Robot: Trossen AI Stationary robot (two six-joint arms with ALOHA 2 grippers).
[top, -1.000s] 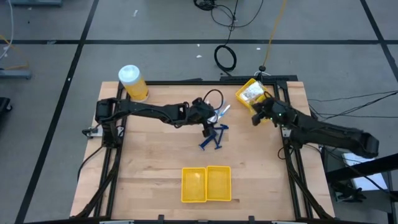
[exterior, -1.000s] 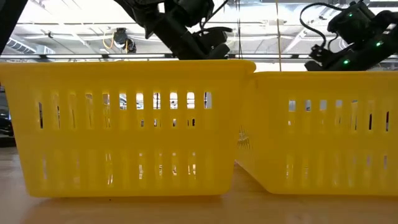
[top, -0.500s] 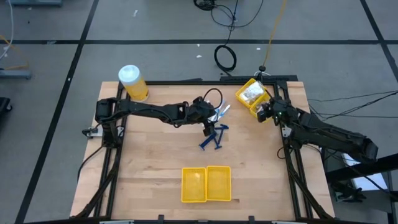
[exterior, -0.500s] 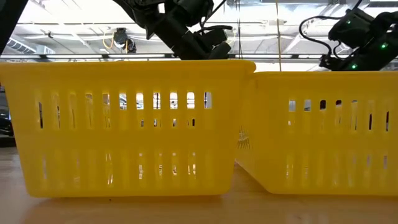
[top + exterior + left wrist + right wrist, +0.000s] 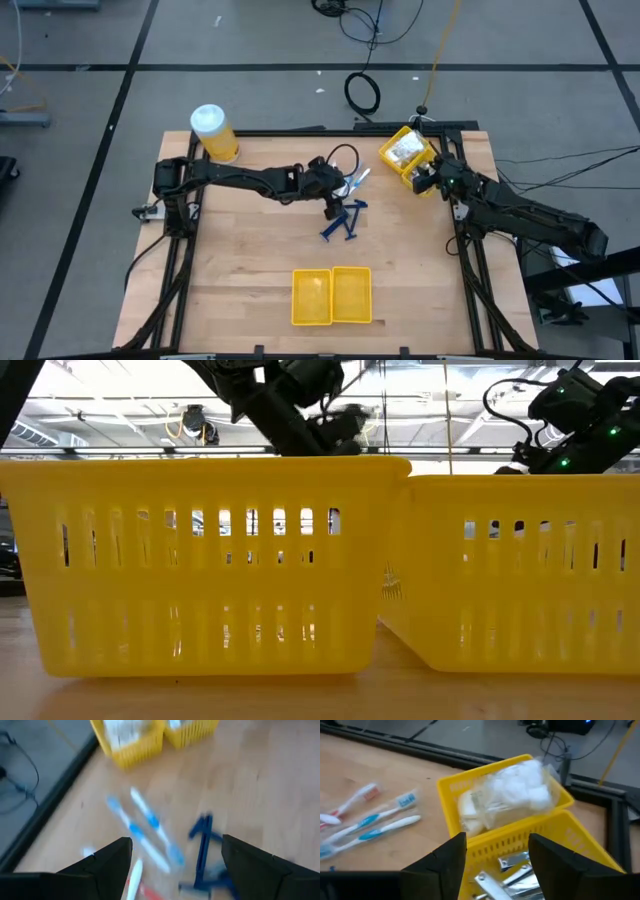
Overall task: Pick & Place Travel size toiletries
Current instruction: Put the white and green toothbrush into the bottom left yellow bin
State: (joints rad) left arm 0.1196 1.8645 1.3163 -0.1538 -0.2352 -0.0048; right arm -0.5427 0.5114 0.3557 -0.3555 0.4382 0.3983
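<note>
Right gripper (image 5: 428, 182): dark two-finger pincer, fingers parted with nothing between them, poised over the nearer compartment of the yellow slotted plastic two-compartment bin (image 5: 385, 152) at the table's far right corner. It was already at the bin's near rim a second ago and has since shifted slightly sideways and opened wider.
Small silvery metal pieces (image 5: 507, 875): lying flat in that nearer compartment, directly beyond the right fingers.
Clear packets of white bits (image 5: 507, 800): heaped in the farther compartment of the same bin.
Left gripper (image 5: 333, 207): dark pincer, fingers spread wide and empty, above the middle of the light wooden table (image 5: 240, 260); position unchanged.
Thin white and light-blue sticks (image 5: 375, 827): lying flat on the wood just beside the left gripper, long axes roughly parallel, running towards the corner bin.
Dark blue T-shaped razors (image 5: 342, 222): flat on the table just beside the left gripper, handles slanting towards the front edge; unmoved.
Second yellow two-compartment bin (image 5: 331, 296): near the front edge, well apart from both grippers.
</note>
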